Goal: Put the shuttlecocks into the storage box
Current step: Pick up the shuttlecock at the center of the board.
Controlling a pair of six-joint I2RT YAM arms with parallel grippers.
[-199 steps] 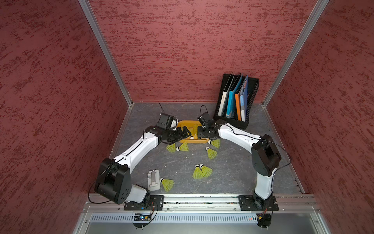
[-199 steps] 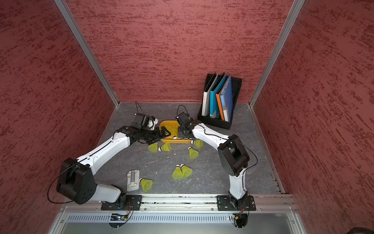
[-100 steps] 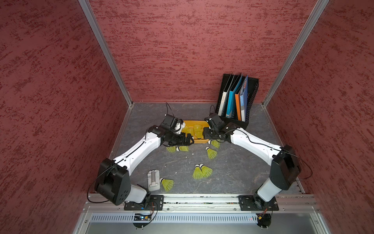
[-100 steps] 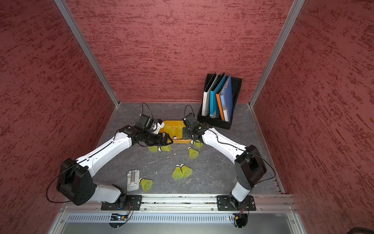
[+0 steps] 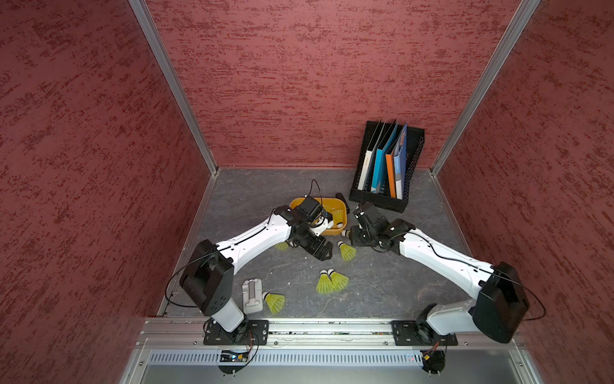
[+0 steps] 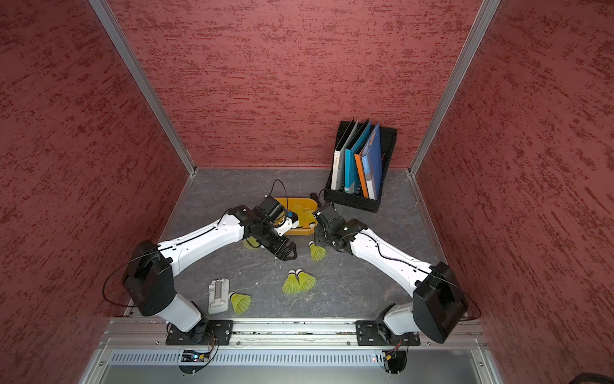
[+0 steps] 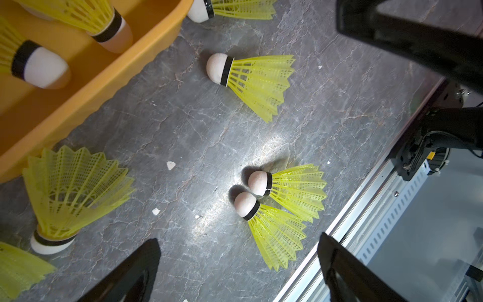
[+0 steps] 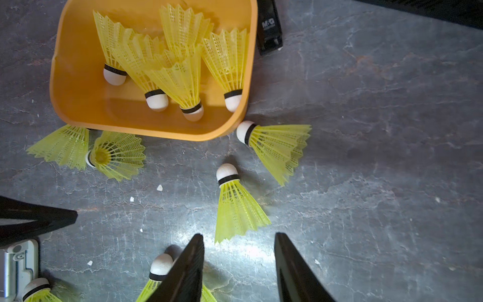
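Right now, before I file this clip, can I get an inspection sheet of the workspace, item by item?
Surface: grey marbled tabletop, a few white flecks.
Job's things: orange storage box holds several shuttlecocks; seven loose shuttlecocks lie on the tabletop, one touching the box's corner.
Clutter: black file rack with folders; pale grey clip-like piece; small black item beside the box.
Claws: left claw open, empty; right claw open, empty.
Cables: black leads loop off the left wrist and by both bases; none seen snagged.
Surroundings: red textured walls; aluminium rail in front.
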